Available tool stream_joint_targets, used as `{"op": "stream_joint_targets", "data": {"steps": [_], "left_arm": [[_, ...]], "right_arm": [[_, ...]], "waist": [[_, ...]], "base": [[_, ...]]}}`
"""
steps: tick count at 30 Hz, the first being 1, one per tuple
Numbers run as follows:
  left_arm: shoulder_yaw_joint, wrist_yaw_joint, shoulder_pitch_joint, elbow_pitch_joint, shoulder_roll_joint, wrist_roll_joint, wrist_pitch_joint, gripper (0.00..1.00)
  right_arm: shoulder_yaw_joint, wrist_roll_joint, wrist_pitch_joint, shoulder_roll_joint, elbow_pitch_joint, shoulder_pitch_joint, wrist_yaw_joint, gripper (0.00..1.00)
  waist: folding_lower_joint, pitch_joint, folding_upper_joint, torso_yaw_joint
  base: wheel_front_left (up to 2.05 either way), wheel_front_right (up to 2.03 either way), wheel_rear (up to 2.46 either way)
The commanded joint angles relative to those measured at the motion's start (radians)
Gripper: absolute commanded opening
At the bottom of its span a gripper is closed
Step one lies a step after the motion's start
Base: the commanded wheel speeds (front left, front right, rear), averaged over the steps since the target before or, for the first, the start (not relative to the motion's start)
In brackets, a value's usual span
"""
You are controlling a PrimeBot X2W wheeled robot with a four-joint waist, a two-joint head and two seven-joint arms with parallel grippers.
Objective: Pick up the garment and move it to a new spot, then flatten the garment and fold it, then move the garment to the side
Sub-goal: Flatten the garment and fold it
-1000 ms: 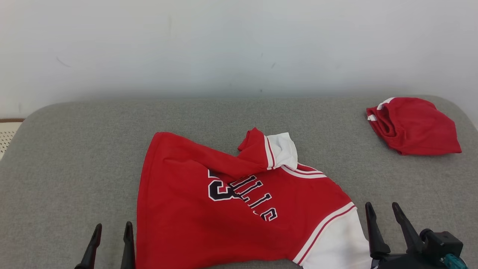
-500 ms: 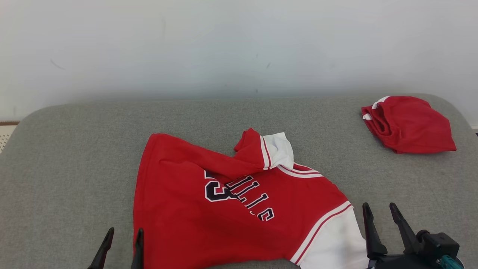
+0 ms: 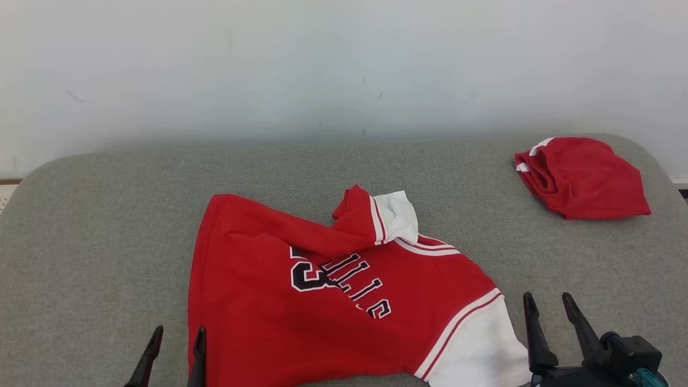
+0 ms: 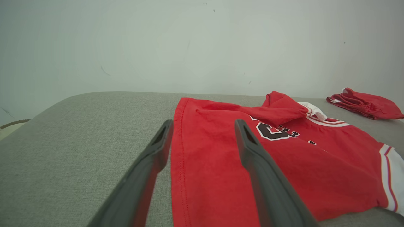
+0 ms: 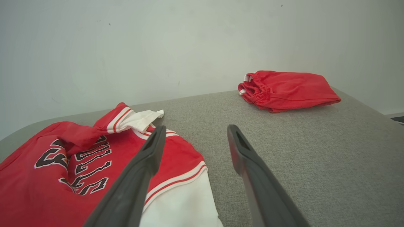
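Observation:
A red garment (image 3: 301,301) (image 4: 277,164) (image 5: 63,170) with white sleeves and black lettering lies crumpled on the grey padded surface (image 3: 107,226), one sleeve folded over its chest. My left gripper (image 3: 177,334) (image 4: 203,126) stands open at the garment's left hem, above the cloth, one finger over the red fabric and one over the grey surface. My right gripper (image 3: 548,302) (image 5: 195,132) is open beside the white sleeve (image 3: 478,355) at the lower right, holding nothing.
A second red garment (image 3: 583,177) (image 5: 287,90) lies bunched at the far right corner of the surface. A pale wall (image 3: 344,64) rises behind. Bare grey surface stretches to the left and behind the jersey.
The left gripper moved right toward the garment's hem a second ago, then held still. The whole head picture slid a little left as the camera turned. The right gripper stayed put.

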Motion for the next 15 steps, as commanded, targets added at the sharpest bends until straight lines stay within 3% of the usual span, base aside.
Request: {"op": "stream_joint_targets", "data": {"steps": [1,15], "left_arm": [[0.002,0.0,0.005,0.001,-0.001,-0.005,-0.006,1.0],[0.004,-0.002,0.003,0.012,-0.003,-0.003,-0.006,1.0]], "right_arm": [[-0.002,-0.006,-0.008,0.003,0.002,0.003,-0.001,1.0],[-0.004,-0.009,-0.002,0.008,0.011,0.0,-0.001,1.0]], "waist": [[0.0,0.0,0.0,-0.001],[0.0,-0.002,0.0,-0.003]], "base": [[0.0,0.0,0.0],[0.0,0.0,0.0]]}}
